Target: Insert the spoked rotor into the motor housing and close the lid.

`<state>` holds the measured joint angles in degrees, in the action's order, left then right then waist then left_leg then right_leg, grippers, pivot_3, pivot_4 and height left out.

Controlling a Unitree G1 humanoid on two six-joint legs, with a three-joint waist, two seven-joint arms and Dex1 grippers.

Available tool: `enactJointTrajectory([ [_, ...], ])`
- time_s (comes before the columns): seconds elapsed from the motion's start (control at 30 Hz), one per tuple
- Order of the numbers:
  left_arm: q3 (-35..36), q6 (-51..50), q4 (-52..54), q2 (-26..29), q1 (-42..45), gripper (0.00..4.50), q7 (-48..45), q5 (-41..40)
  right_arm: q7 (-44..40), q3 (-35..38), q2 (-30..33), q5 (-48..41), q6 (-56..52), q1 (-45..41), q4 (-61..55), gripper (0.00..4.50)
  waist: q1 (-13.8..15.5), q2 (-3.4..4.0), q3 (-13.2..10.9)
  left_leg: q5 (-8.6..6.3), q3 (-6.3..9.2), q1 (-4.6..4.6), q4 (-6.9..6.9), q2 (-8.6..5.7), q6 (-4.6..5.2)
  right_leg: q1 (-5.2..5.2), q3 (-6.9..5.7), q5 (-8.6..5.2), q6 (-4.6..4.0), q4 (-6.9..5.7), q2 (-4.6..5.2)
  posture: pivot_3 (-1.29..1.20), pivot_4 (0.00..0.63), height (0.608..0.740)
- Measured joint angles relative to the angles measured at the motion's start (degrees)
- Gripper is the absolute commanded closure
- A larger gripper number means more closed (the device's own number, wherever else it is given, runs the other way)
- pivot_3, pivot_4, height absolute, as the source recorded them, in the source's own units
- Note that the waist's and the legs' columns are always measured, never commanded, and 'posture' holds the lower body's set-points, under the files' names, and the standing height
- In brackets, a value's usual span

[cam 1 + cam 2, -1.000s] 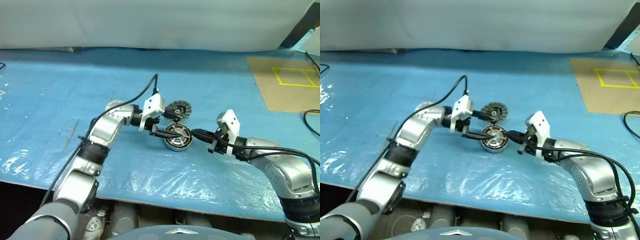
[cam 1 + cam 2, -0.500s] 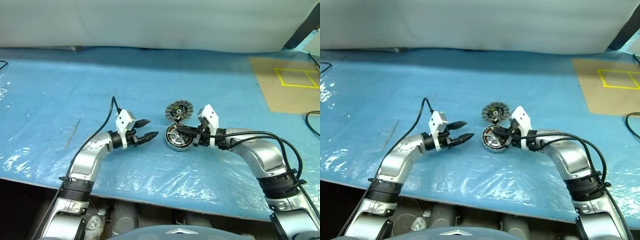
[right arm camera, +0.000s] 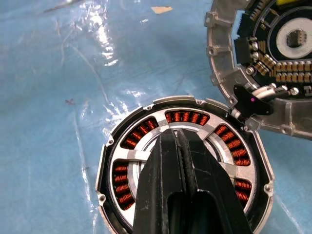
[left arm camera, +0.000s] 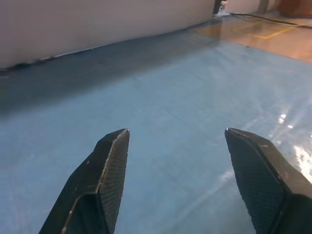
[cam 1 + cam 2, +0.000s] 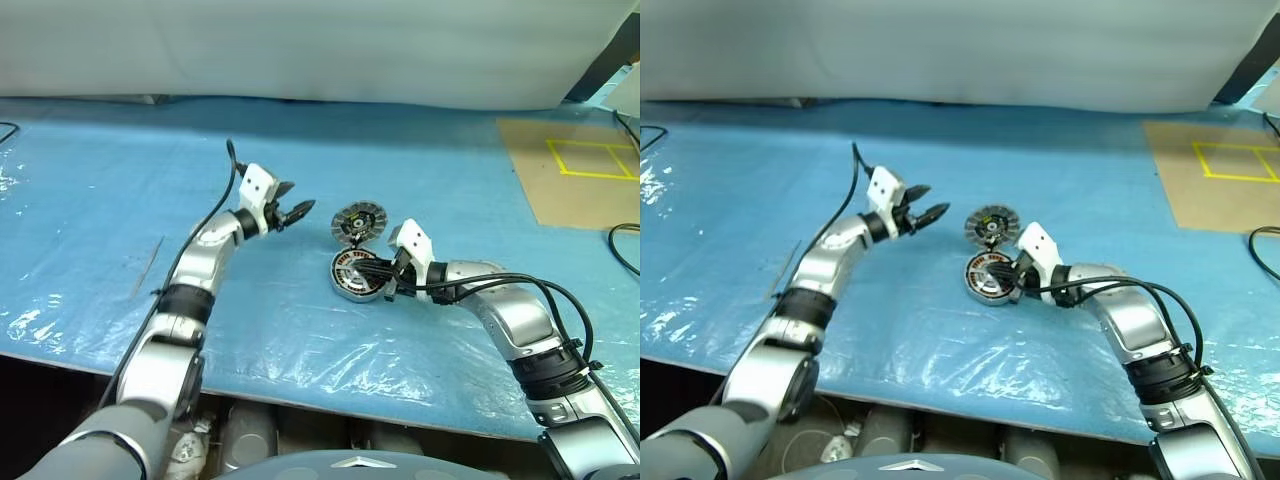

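Note:
The motor housing (image 5: 345,281) lies on the blue sheet, a silver can with copper windings. A silver spoked rotor (image 3: 138,155) sits inside the housing (image 3: 103,161). My right gripper (image 3: 176,134) is shut, its tips resting over the rotor's centre, and it reaches in from the right (image 5: 364,272). The round lid (image 5: 358,218) lies just behind the housing with its circuit side showing (image 3: 273,58). Left of the lid my left gripper (image 5: 293,212) hangs open above the sheet, pointing right, with nothing between its fingers (image 4: 109,170).
A blue plastic sheet (image 5: 120,200) covers the table. A brown board with a yellow tape square (image 5: 590,170) lies at the far right. A black cable (image 5: 625,255) loops at the right edge. A white backdrop closes the far side.
My left gripper came off the housing, drew back to the left, then swung farther away beside the lid, staying open. The right gripper's shut tips moved from the housing's right edge onto its centre.

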<state>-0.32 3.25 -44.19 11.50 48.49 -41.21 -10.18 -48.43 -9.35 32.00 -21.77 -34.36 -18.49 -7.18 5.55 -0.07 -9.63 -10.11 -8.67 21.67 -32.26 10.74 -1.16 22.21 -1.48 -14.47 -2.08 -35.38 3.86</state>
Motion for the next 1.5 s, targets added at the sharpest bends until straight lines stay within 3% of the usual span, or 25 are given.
enactJointTrajectory([
  [0.2,0.3,6.1,-15.6,-3.0,8.8,1.22,-4.7,0.6,-0.3,6.9,2.2,-7.6,-6.9,0.9,-9.5,4.5,0.1,-0.02,0.0,0.02,0.06,0.48,-0.01,-0.05,0.0,0.42,-0.06,0.1,0.14,-0.07,-0.01,0.0,0.15,0.74],
  [0.43,0.0,6.3,-20.7,-6.2,11.9,1.22,-16.5,0.6,1.2,11.4,6.5,-9.4,-9.4,10.5,-14.0,4.5,0.8,-0.15,-0.1,-0.02,0.09,0.54,0.05,-0.09,-0.05,0.4,-0.12,0.13,0.19,0.05,0.07,0.0,0.15,0.74],
  [0.7,-2.6,6.8,-22.1,-9.3,14.5,1.22,-27.1,3.2,4.8,13.9,6.6,-9.8,-10.0,17.2,-18.4,4.5,0.7,-0.17,-0.1,-0.09,0.08,0.24,0.04,-0.1,-0.15,0.18,-0.1,0.14,0.22,0.05,0.11,0.0,0.15,0.74],
  [1.03,-9.8,12.5,-22.9,-8.8,13.4,1.22,-37.9,10.8,7.4,17.8,7.3,-10.1,-11.2,18.0,-19.7,4.5,0.7,-0.17,-0.1,0.0,0.08,0.25,0.13,-0.18,0.02,0.17,-0.14,0.14,0.23,0.13,0.22,0.0,0.15,0.74],
  [1.5,-12.5,18.9,-18.1,-7.9,7.1,1.22,-39.7,12.4,8.3,17.8,7.3,-11.6,-12.5,15.6,-20.0,4.5,0.7,-0.15,-0.1,-0.02,0.08,-0.02,0.16,-0.19,0.07,-0.12,-0.21,0.01,0.0,0.21,0.32,0.0,0.15,0.74],
])
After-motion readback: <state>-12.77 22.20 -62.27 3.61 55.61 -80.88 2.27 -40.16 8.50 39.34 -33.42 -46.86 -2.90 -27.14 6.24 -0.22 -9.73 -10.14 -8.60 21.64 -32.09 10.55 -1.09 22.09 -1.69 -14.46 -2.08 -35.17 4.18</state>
